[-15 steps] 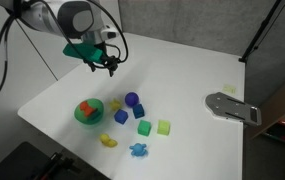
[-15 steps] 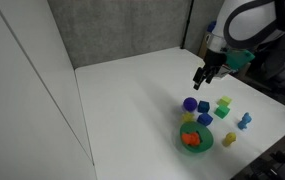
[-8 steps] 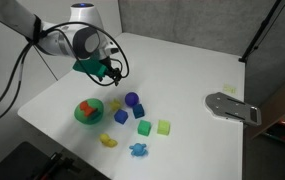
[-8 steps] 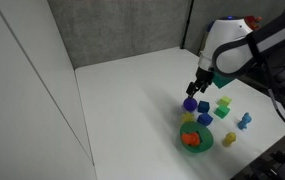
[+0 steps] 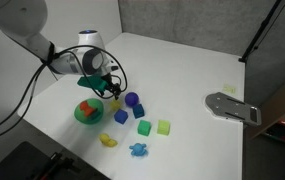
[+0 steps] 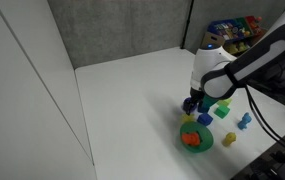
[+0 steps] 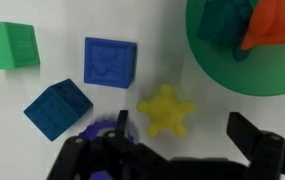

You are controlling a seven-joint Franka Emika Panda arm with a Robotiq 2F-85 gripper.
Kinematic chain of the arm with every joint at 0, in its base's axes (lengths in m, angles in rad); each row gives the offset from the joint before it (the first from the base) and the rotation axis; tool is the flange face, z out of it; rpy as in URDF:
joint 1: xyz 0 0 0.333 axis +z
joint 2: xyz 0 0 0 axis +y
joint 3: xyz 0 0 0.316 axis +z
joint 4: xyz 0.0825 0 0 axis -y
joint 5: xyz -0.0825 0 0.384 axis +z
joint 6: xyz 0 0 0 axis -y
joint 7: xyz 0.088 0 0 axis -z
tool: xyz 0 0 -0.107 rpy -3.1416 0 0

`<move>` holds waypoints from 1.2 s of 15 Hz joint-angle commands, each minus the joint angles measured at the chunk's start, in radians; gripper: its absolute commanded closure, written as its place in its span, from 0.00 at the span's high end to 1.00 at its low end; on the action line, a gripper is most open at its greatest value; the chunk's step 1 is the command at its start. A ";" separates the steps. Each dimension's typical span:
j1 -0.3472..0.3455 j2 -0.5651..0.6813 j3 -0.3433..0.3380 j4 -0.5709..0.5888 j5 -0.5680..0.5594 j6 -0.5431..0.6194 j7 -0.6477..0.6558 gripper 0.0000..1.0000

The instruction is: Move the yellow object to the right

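The yellow object is a small pale-yellow star (image 7: 165, 110) lying on the white table. In the wrist view it sits just ahead of the gap between my fingers. My gripper (image 7: 167, 150) is open and empty, with both fingers well above the star and not touching it. In both exterior views the gripper (image 5: 108, 92) (image 6: 194, 101) hangs low over the toy cluster beside the green bowl, and the star (image 5: 114, 105) shows only as a small yellow patch below it.
A green bowl (image 7: 207, 70) (image 5: 80, 120) holding an orange piece (image 7: 277, 25) lies close to the star. Two blue cubes (image 7: 110, 62) (image 7: 59, 108), a green block (image 7: 7, 47), a purple piece (image 5: 132, 100), a lime cube (image 5: 164, 127) and a deeper-yellow piece (image 5: 107, 140) lie around. A grey metal plate (image 5: 232, 107) lies apart from them.
The arm has come almost straight down toward the toy cluster, so the open gripper now sits low over the star.
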 commanded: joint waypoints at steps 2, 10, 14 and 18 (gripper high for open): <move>0.020 0.092 -0.023 0.080 -0.009 -0.015 0.030 1.00; 0.009 0.169 -0.029 0.150 0.010 -0.031 0.026 0.73; 0.010 0.175 -0.027 0.164 0.012 -0.035 0.022 0.39; 0.009 0.162 -0.025 0.167 0.012 -0.037 0.019 0.09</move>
